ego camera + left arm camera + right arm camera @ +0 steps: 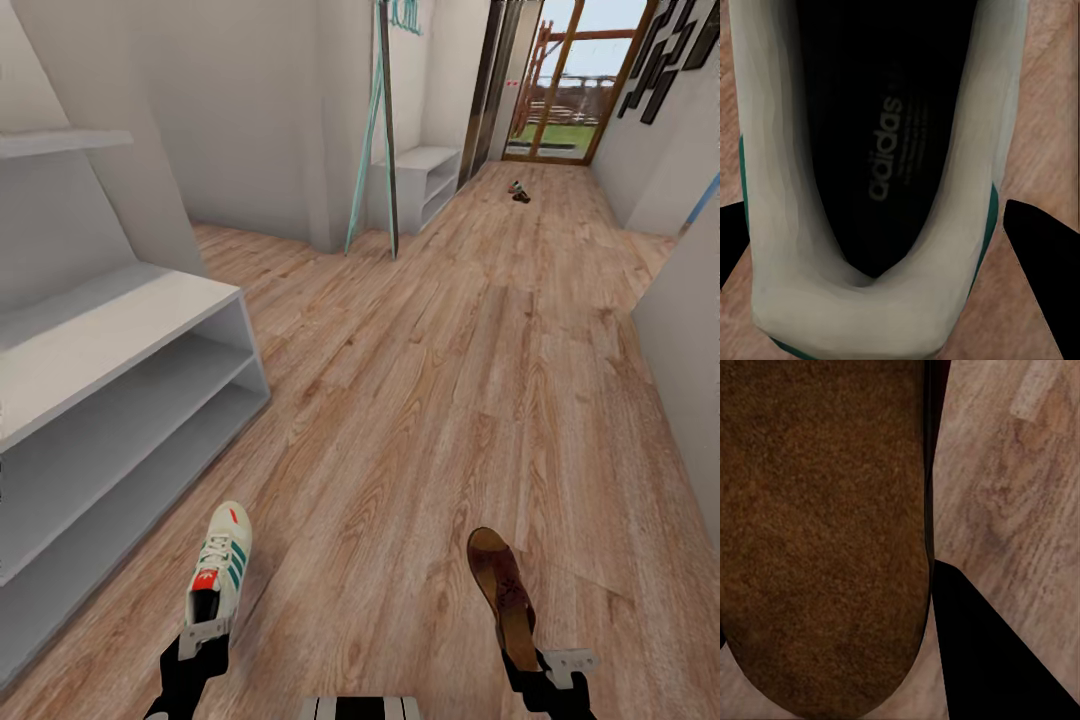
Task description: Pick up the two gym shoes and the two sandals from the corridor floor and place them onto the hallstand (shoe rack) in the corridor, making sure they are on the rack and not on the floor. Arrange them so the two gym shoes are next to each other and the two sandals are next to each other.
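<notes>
Now my left gripper [203, 640] clamps the gym shoe's [222, 563] heel; my right gripper [548, 668] seemingly grips the sandal [503, 590]; I should lift both level toward the hallstand [120, 390].

The brand "adidas" is printed in pale letters on the dark insole of the gym shoe [881, 150]. Smaller lines beside it are too blurred to be read.

Light wood-plank corridor floor [450, 380] across most of the frame. Pale hallstand [120, 400] standing on it at left. Small dark shoe [518, 192] lying on it, top centre, beside a low grey bench [425, 180].
</notes>
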{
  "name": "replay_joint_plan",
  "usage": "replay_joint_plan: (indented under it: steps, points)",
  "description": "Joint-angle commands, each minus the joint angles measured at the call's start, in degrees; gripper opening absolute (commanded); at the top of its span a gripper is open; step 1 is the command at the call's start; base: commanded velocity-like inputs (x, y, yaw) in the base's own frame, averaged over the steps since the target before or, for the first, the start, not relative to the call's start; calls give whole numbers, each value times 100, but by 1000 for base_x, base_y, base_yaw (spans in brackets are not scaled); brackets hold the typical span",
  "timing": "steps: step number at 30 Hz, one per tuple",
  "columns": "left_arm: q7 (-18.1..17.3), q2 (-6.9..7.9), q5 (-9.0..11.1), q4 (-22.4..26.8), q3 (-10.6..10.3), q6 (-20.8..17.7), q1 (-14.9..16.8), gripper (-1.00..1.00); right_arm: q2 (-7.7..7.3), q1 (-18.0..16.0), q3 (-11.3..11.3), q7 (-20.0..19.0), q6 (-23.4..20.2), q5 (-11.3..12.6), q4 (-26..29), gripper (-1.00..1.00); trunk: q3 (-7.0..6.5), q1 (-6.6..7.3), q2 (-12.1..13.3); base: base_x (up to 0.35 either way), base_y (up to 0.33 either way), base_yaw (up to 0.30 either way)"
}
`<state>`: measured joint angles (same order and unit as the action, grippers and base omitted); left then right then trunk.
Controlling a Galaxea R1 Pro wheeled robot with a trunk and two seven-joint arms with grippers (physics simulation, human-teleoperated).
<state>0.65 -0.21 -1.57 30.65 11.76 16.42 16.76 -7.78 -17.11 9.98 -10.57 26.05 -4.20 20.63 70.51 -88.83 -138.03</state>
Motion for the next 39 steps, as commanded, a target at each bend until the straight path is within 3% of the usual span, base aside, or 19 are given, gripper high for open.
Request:
replay_joint_plan:
  steps: [1, 26, 39]
  points:
    - [11, -1, -19, -9, 11, 19, 2, -100, 6, -3, 47, -42, 14, -23, -5, -100, -21, 23, 40, 0, 0, 0]
    - [-12, -7, -20, -17, -2, 19, 2, -100, -4, -3, 61, -33, 19, -15, -75, -100, -635, 572, 1043, 0, 0, 0]
    - [-35, -15, -36, 45, -49, 21, 0, -100, -5, -3, 65, -33, 25, -10, -146, -100, -751, 572, 1043, 0, 0, 0]
